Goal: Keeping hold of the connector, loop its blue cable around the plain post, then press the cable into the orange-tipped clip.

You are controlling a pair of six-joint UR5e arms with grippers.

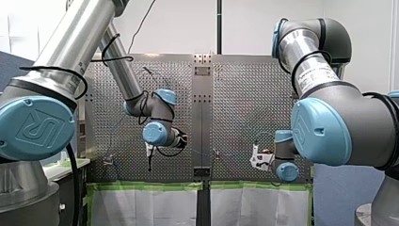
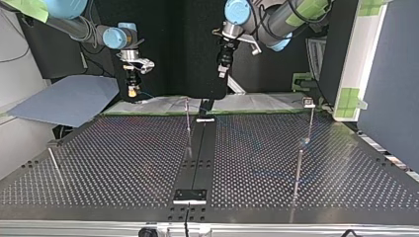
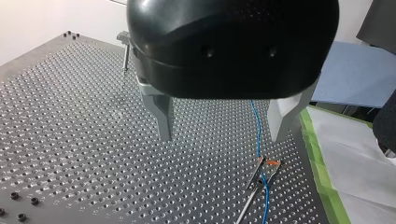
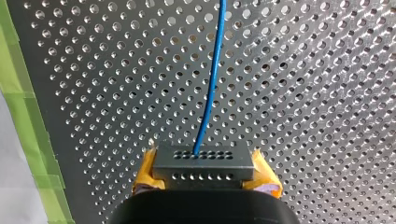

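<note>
My right gripper (image 4: 203,169) is shut on a dark grey connector (image 4: 203,161), which sits between its yellow pads (image 4: 146,179). The blue cable (image 4: 211,84) leaves the connector's face and runs ahead over the perforated plate. At the top view's left the same gripper (image 2: 131,92) hangs above the table's far edge. My left gripper (image 3: 224,135) hovers open over the plate, nothing between its metal fingers (image 3: 164,119). Just beyond one finger the blue cable (image 3: 255,123) lies in the orange-tipped clip (image 3: 269,164). The clip's thin post (image 2: 188,121) stands near the table's far middle.
Green tape (image 3: 322,163) and white sheeting border the plate beside the clip. Another post (image 3: 125,51) stands far ahead of my left gripper. Two more thin posts (image 2: 299,165) rise at the top view's right, and a rod (image 2: 54,163) leans at its left.
</note>
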